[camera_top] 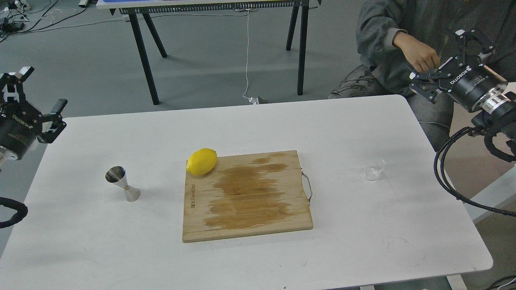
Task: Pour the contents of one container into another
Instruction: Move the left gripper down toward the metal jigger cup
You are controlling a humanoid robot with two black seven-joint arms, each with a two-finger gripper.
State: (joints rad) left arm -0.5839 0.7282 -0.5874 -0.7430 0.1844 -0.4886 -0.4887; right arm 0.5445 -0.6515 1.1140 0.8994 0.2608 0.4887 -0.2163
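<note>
The clear glass cup (373, 169) stands on the white table (363, 241), right of the cutting board, faint and nearly see-through. Left of the board stands the steel jigger (121, 183), upright. My right gripper (448, 57) hangs open above and beyond the table's far right corner, well away from the cup, with nothing between its fingers. At the table's left edge my left gripper (41, 90) is held open and empty, up and to the left of the jigger.
A wooden cutting board (246, 197) with a wet stain and a metal handle lies mid-table, a lemon (201, 161) on its far left corner. A seated person's hand (419, 54) is right next to my right gripper. A black-legged table (147, 60) stands behind.
</note>
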